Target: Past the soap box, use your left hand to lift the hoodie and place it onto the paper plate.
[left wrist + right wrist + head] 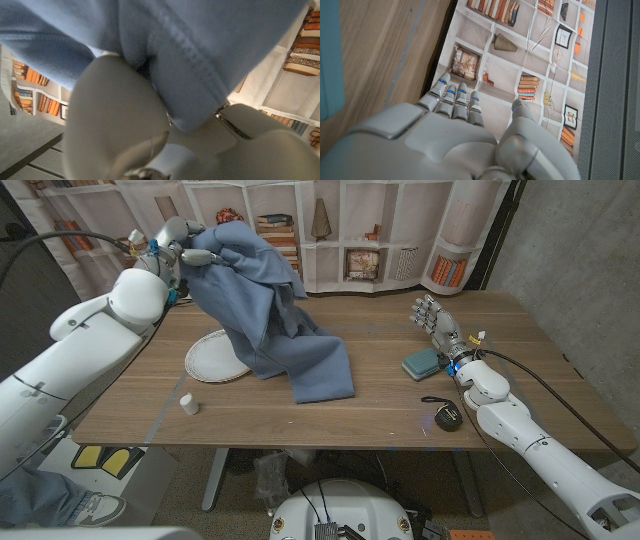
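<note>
My left hand point(196, 250) is raised at the back left of the table and grips the blue hoodie point(270, 310) by its top. The cloth hangs down from it, and its lower end trails on the wood to the right of the white paper plate point(212, 360). Part of the hoodie drapes over the plate's right side. In the left wrist view the blue hoodie point(200, 45) is bunched right against my left hand point(150, 130). The teal soap box point(421, 363) lies at the right, just beside my right hand point(435, 318), which stands with fingers apart and empty, as my right hand point(455, 135) also shows in the right wrist view.
A small white cylinder point(188, 405) stands near the front left edge. A black round object point(448, 418) lies near the front right, next to my right forearm. A bookshelf backdrop point(330, 230) runs behind the table. A teal edge of the soap box point(330, 55) shows beside my right hand.
</note>
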Robot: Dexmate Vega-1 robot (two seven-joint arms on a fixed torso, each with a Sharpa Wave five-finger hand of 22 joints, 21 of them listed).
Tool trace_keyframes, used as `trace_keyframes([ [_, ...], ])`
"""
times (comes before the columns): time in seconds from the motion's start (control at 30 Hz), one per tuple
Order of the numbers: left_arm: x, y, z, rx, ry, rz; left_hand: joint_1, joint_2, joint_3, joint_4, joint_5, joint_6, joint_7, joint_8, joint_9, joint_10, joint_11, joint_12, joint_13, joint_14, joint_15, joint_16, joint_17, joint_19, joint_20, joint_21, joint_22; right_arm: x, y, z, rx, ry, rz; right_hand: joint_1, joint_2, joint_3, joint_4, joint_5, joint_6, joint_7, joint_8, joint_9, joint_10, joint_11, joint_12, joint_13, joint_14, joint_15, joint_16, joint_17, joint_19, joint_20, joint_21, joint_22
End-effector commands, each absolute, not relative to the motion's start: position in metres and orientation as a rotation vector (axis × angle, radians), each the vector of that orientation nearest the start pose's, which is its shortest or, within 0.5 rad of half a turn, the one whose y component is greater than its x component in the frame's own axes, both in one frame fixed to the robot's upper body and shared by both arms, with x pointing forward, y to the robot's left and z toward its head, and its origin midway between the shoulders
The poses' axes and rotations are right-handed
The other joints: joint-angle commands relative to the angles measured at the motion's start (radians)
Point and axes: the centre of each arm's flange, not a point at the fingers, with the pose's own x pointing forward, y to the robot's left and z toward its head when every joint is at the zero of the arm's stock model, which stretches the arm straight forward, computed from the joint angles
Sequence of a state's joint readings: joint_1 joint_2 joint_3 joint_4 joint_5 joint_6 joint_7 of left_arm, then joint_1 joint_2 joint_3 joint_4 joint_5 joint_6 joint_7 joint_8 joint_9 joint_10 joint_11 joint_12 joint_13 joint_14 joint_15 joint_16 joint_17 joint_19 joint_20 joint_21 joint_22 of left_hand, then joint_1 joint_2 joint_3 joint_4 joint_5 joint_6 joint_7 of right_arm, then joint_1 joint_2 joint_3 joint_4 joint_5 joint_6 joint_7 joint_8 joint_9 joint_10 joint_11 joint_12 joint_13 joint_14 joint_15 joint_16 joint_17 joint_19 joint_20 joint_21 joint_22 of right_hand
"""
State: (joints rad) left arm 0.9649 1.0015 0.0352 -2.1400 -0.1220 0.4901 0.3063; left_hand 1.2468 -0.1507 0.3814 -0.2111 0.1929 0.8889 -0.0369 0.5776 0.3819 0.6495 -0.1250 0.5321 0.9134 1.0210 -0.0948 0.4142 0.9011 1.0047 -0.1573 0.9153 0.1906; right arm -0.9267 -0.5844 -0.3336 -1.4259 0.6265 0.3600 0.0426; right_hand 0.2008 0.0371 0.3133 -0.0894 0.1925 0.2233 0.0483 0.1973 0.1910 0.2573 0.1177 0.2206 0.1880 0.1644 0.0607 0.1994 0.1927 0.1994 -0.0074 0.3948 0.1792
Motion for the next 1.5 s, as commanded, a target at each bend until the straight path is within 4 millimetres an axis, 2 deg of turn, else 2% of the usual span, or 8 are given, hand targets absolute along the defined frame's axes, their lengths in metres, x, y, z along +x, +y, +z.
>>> trace_keyframes([
  [0.03, 0.485, 0.374, 0.171, 0.852, -0.655, 0.46, 0.164, 0.173, 0.085, 0.074, 0.006, 0.119, 0.099, 0.003, -0.004, 0.014, -0.004, -0.006, 0.003, 0.08, -0.117, -0.002, 0.006, -0.007, -0.046, 0.009, 0.001, 0.612, -0.302, -0.014, -0.034, -0.699, 0.228, -0.001, 0.005, 0.003, -0.004, -0.003, 0.009, -0.003, 0.002, 0.002, 0.006, -0.005, 0.005, 0.004, 0.004, -0.002, -0.002, 0.002, 0.005, 0.001, -0.003, 0.002],
  [0.83, 0.506, 0.393, 0.146, 0.818, -0.601, 0.459, 0.154, 0.161, 0.098, 0.075, 0.006, 0.12, 0.096, 0.004, -0.007, 0.025, -0.009, -0.018, 0.002, 0.058, -0.114, -0.029, 0.009, -0.031, -0.04, 0.023, -0.002, 0.607, -0.305, -0.013, -0.05, -0.687, 0.198, -0.002, 0.006, 0.001, -0.005, -0.003, 0.009, -0.001, 0.002, 0.002, 0.008, -0.004, 0.005, 0.004, 0.005, -0.001, -0.002, 0.002, 0.008, -0.001, -0.009, 0.002],
  [1.5, 0.515, 0.412, 0.129, 0.747, -0.556, 0.483, 0.151, 0.158, 0.112, 0.074, 0.006, 0.122, 0.097, 0.005, -0.008, 0.03, -0.009, -0.025, 0.007, 0.06, -0.113, -0.046, 0.004, -0.043, -0.039, 0.037, -0.003, 0.612, -0.305, -0.012, -0.062, -0.655, 0.199, -0.001, 0.007, 0.0, -0.005, -0.003, 0.01, -0.002, 0.002, 0.002, 0.006, -0.003, 0.004, 0.004, 0.006, 0.0, -0.002, 0.001, 0.01, -0.002, -0.014, 0.003],
])
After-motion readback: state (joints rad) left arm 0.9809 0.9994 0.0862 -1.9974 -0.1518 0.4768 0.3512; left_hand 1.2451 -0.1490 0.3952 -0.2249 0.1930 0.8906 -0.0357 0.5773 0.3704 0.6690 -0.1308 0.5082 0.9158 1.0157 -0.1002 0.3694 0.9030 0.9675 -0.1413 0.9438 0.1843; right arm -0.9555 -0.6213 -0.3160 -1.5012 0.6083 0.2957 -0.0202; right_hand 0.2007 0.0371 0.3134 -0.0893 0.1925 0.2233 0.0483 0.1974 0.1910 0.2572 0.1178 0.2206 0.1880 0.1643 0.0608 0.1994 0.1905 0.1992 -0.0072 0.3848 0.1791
